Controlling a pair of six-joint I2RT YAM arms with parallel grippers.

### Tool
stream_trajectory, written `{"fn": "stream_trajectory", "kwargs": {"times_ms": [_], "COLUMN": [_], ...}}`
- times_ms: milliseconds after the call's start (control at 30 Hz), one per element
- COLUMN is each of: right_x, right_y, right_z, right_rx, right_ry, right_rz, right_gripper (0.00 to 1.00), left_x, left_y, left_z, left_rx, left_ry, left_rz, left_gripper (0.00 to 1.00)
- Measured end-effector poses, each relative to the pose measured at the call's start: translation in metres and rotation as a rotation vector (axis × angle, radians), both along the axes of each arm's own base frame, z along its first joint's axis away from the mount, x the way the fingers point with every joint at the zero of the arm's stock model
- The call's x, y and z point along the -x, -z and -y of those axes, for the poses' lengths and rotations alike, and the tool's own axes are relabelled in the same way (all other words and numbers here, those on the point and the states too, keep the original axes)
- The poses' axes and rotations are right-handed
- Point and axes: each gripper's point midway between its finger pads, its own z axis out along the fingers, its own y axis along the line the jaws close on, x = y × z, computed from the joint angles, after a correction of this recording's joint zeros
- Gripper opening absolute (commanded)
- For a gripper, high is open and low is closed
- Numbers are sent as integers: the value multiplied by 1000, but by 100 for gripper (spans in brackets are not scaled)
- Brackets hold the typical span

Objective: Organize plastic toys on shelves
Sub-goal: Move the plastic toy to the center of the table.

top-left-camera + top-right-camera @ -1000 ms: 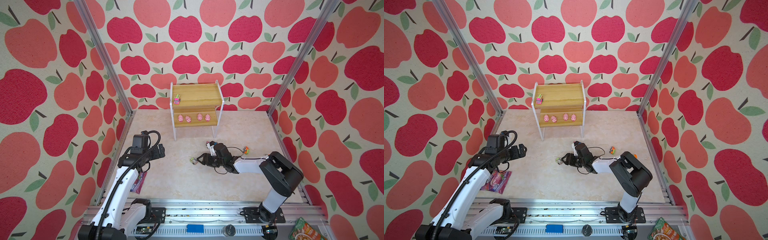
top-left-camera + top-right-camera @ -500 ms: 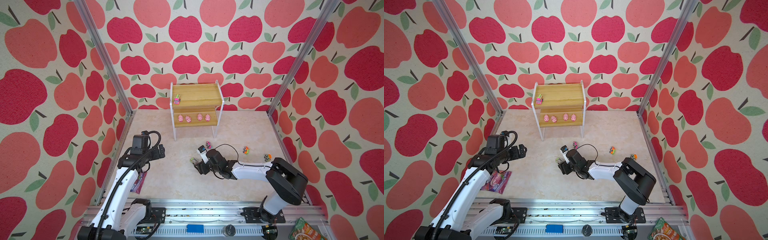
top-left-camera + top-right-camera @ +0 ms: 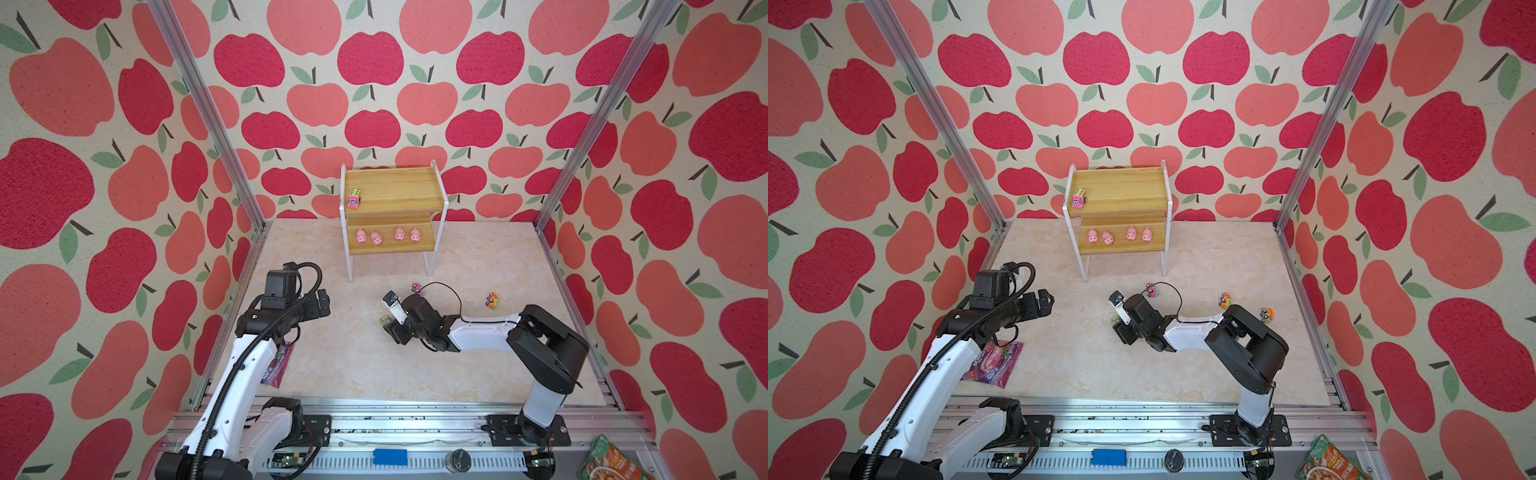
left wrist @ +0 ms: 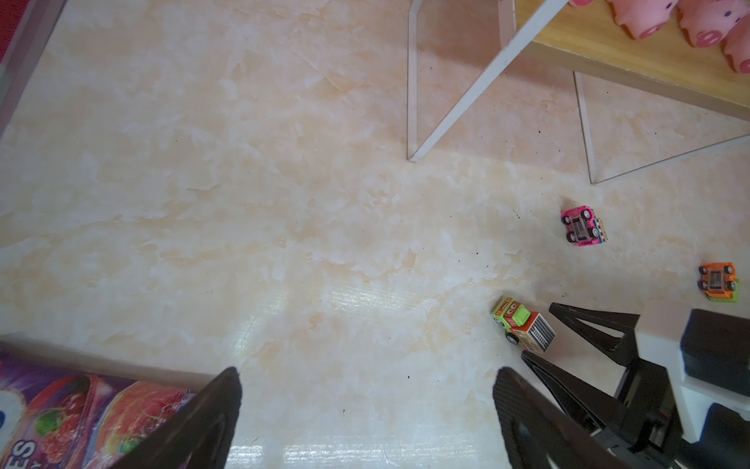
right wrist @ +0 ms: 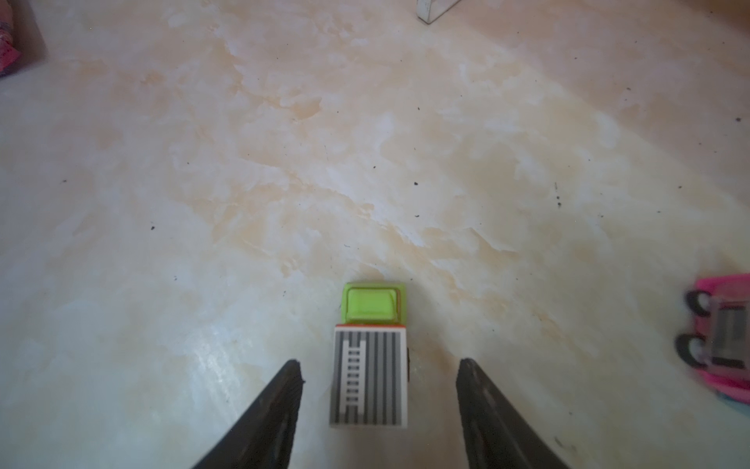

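The right end effector (image 5: 379,361) was released, its two black fingers standing on either side of the green truck (image 5: 369,377) without touching it. This truck stood on its wheels on the table (image 3: 353,361), in front of the shelf (image 3: 392,189). It had a sticker of a face on the cab and a grey striped box with a white ladder printed on top; no words could be read on it.

The left end effector (image 4: 365,371) was also released, wide, and hung above the table near the purple packet (image 4: 81,410). On the packet only the white letters "ES" could be read, beside pictures of berries.

A pink truck (image 3: 353,198) stood on the upper board at its left edge, and four pigs (image 3: 376,238) were in a row on the lower board. On the table a second pink truck (image 4: 581,225) and an orange truck (image 4: 716,281) lay with their undersides showing. The print on the green pouch (image 3: 1329,461) was too small to read.
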Motion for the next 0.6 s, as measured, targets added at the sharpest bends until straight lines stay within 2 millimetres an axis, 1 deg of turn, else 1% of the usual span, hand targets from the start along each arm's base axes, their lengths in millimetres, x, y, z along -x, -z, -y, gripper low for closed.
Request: {"fn": "stream_trajectory", "kwargs": {"times_ms": [100,333,600], "right_x": [-3,-5,-1], "right_y": [1,0,-1], "right_z": [-6,-16,-18], "right_rx": [-3,-9,-8], "right_ry": [-11,-38,-58], "right_rz": [6,8,-3], "right_gripper": [47,31,25], "left_x": [0,0,0], "left_y": [0,0,0], "left_z": [0,0,0], "left_rx": [0,0,0], "left_ry": [1,1,1], "left_rz": [0,0,0], "left_gripper": [99,99,99]}}
